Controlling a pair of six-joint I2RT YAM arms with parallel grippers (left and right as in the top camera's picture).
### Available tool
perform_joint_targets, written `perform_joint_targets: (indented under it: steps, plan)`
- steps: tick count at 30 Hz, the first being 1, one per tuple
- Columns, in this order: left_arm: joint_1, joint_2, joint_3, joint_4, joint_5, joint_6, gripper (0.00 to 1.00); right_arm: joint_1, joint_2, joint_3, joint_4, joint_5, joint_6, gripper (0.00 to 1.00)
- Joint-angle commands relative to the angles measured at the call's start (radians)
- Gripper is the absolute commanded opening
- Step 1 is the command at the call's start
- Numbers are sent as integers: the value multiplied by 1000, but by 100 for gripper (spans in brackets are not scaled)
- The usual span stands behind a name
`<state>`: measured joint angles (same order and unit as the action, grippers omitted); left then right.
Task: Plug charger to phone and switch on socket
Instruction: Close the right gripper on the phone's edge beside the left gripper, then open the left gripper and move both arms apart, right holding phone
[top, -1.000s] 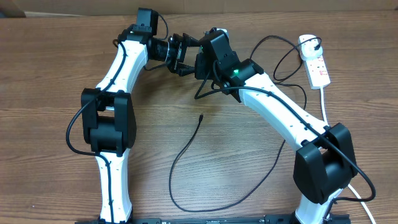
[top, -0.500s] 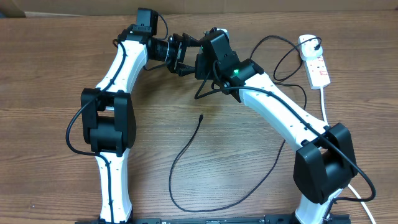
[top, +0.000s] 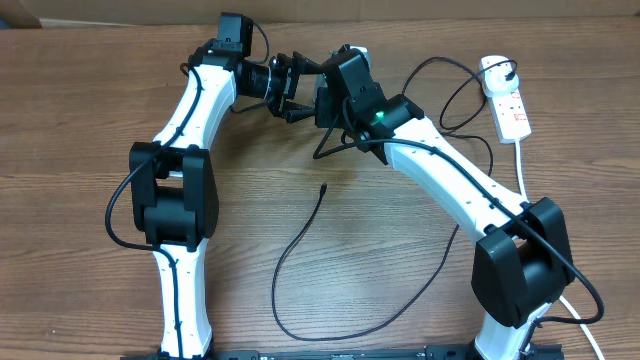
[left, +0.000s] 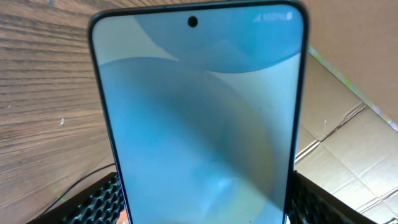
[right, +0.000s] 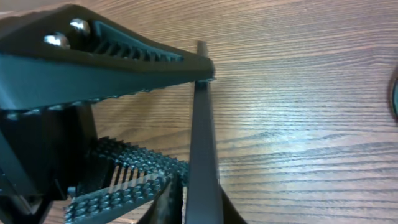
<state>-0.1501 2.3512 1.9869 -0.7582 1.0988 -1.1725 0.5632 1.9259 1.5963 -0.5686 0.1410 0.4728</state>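
Observation:
The phone (left: 199, 124) fills the left wrist view, its blue screen facing the camera. My left gripper (left: 205, 202) is shut on it, a ridged pad (left: 99, 199) against each long edge. In the right wrist view the phone (right: 202, 124) shows edge-on, and my right gripper (right: 196, 205) is shut on its thin body. From overhead both grippers (top: 297, 90) (top: 322, 95) meet at the back centre and hide the phone. The charger (top: 290, 250) lies looped on the table, its tip (top: 323, 187) free. The socket (top: 508, 100) lies at the far right.
A black plug (top: 497, 72) sits in the socket's far end, and a white cord (top: 520, 160) runs from the socket toward the front right. Cardboard (left: 348, 124) lies beyond the table's back edge. The left gripper's finger (right: 112, 56) crosses the right wrist view.
My right gripper has closed onto the phone's thin body. The left gripper's jaws have eased very slightly wider. Neither arm has visibly shifted, and the charger has not moved.

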Motion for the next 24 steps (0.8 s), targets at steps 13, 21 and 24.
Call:
perform_joint_targets:
  steps: [13,21,24]
  plan:
    - [0,1,32,79,-64,161,100,4,8,13,14,54,-1,4]
    - [14,1,32,174,-90,220,100,-1,6,14,7,132,20,4]
    - [35,-4,32,183,-84,252,100,-14,3,15,5,127,29,4]
